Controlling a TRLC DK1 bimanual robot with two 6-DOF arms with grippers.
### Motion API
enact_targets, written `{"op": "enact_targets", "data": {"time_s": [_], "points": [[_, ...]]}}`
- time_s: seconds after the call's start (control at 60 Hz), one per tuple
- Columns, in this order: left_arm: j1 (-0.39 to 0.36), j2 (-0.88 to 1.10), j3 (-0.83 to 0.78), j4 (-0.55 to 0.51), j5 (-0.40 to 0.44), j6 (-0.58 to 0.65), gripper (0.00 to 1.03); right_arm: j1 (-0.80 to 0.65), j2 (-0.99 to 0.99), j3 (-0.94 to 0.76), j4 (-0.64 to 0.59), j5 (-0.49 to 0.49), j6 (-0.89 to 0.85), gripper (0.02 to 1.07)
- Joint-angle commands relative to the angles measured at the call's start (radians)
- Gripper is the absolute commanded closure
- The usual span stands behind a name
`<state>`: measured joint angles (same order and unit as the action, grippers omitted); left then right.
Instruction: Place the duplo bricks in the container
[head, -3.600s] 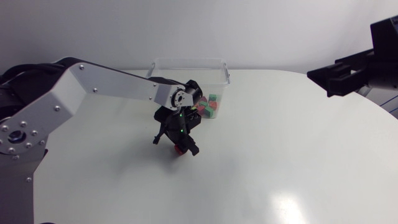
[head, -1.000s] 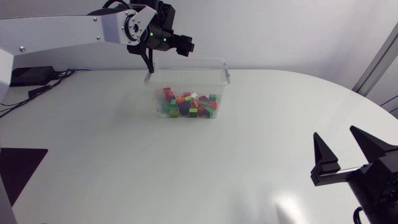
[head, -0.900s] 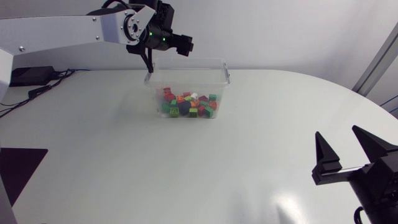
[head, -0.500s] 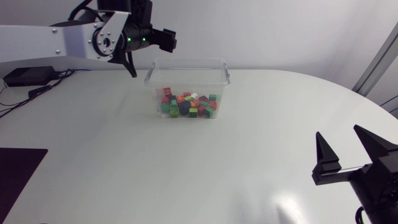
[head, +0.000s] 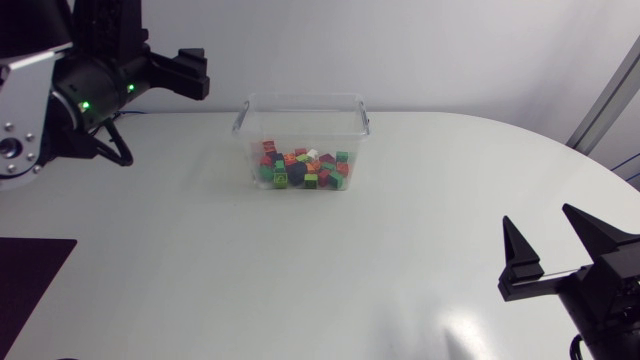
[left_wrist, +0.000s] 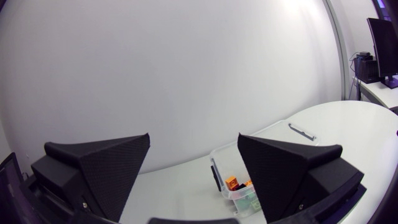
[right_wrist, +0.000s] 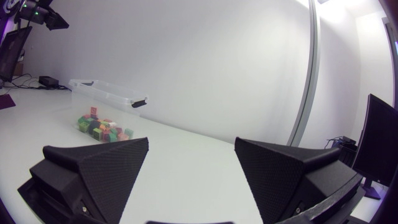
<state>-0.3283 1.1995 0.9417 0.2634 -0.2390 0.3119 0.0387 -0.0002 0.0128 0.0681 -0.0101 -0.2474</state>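
Left gripper (left_wrist: 194, 142): fingers spread wide, nothing between them. In the head view it hangs above the table (head: 400, 250) at about 10 o'clock from the container (head: 356, 128), apart from it. Green lights show on the left arm's wrist. In the left wrist view the container is ahead of the gripper, partly hidden behind one finger, with a few orange and green bricks visible through its wall.

Right gripper (right_wrist: 192, 140): also wide, empty. In the head view it is at about 4 o'clock from the container and well apart from it, low at the table's near right edge. In the right wrist view the container is well ahead and off to one side.

The container is clear plastic, rectangular, upright and lidless. It sits on the table toward 12 o'clock, near the far edge, with a handle on each short end.

Bricks (head: 303, 168): a loose heap of red, green and orange ones, plus one dark piece, all on the container's floor and bunched toward its 6 o'clock wall.
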Motion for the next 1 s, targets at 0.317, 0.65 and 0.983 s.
{"op": "enact_targets", "data": {"time_s": [0.317, 0.65, 0.983], "points": [[-0.009, -0.388, -0.281, -0.084, -0.051, 0.015, 0.05, 0.007, -0.007, -0.016, -0.056, 0.016, -0.020, 0.07], [0.017, -0.681, -0.478, -0.130, -0.051, 0.019, 0.05, 0.001, -0.009, -0.016, -0.056, 0.029, -0.023, 0.07], [0.138, -0.892, -0.663, -0.187, 0.059, -0.107, 0.05, -0.014, -0.005, -0.015, -0.060, 0.022, 0.080, 0.07]]}}
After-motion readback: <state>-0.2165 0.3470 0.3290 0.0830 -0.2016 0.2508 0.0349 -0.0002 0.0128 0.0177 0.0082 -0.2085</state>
